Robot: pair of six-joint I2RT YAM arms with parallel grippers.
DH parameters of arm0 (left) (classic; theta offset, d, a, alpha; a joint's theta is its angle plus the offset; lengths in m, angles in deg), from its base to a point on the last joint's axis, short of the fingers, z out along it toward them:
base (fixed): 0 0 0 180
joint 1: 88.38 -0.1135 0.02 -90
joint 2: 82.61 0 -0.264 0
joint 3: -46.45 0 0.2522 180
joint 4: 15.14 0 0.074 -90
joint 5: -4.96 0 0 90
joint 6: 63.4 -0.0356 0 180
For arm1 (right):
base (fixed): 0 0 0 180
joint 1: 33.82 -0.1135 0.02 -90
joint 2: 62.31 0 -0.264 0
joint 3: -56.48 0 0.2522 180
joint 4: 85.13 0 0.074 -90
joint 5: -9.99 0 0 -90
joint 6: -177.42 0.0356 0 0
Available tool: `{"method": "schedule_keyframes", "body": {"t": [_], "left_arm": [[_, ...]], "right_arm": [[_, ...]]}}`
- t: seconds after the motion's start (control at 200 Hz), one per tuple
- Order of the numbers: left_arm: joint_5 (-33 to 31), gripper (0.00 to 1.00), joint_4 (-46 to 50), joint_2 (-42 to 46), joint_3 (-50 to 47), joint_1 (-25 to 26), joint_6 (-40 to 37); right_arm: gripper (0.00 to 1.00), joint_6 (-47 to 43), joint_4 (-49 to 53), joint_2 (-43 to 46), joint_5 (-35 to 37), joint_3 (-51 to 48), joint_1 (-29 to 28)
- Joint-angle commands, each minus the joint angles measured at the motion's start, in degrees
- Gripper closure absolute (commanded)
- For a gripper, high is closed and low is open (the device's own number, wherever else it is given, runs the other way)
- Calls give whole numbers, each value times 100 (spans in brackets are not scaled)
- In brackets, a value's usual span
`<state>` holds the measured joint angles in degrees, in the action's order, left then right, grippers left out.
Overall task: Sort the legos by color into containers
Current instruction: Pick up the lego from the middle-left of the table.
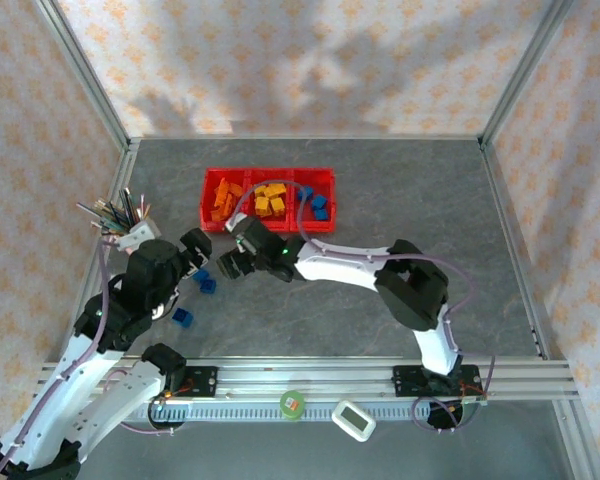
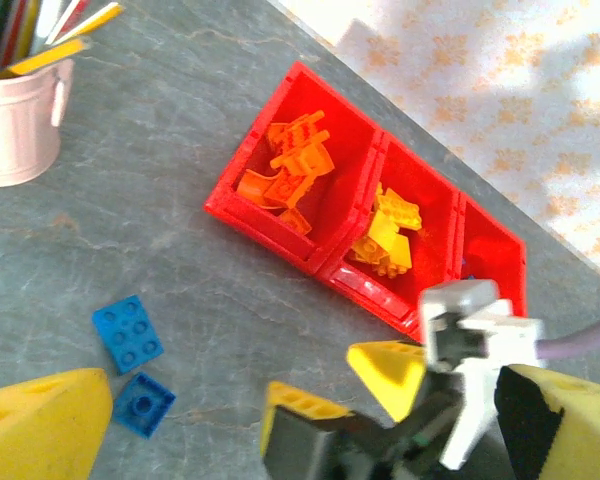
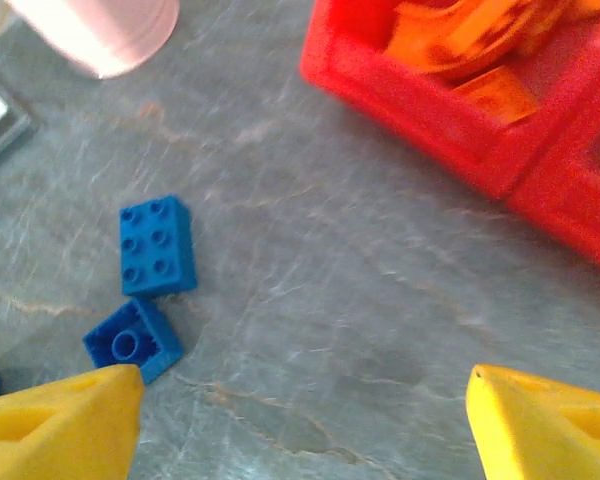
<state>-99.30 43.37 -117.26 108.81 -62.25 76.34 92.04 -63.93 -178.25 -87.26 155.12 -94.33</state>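
Right claw (image 3: 302, 388) hovers wide open and empty above the desk (image 3: 360, 290), near a six-stud blue brick (image 3: 157, 246) with a smaller blue brick (image 3: 132, 342) just beside it. Left claw (image 2: 305, 398) gapes open too. Red tray (image 1: 270, 171) holds orange, yellow and blue legos in separate bins.

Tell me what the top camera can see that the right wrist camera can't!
Top camera: all three red bins, with yellow bricks and blue bricks sorted inside, plus pencils. Right wrist camera: the six studs on one blue brick and the round ring in a second brick. Both: loose blue bricks on the table, the orange pieces and the pink cup.
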Motion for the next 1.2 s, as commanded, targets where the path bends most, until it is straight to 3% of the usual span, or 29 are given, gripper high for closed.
{"method": "schedule_keyframes", "body": {"t": [0.0,0.485,0.666,0.836,1.191], "left_arm": [[-330,0,606,148,179,-37,245],[-549,0,860,363,157,-30,446],[-596,0,878,363,150,-31,465],[-589,0,826,332,136,-35,457],[-559,0,773,319,141,-31,413]], "right_arm": [[16,-516,43,-386,-175,394,-211],[13,-1113,339,-1566,-388,1544,-444],[17,-1213,502,-1905,-545,1859,-456],[26,-1305,687,-2149,-498,2133,-453],[58,-1293,703,-1768,-202,1731,-456]]}}
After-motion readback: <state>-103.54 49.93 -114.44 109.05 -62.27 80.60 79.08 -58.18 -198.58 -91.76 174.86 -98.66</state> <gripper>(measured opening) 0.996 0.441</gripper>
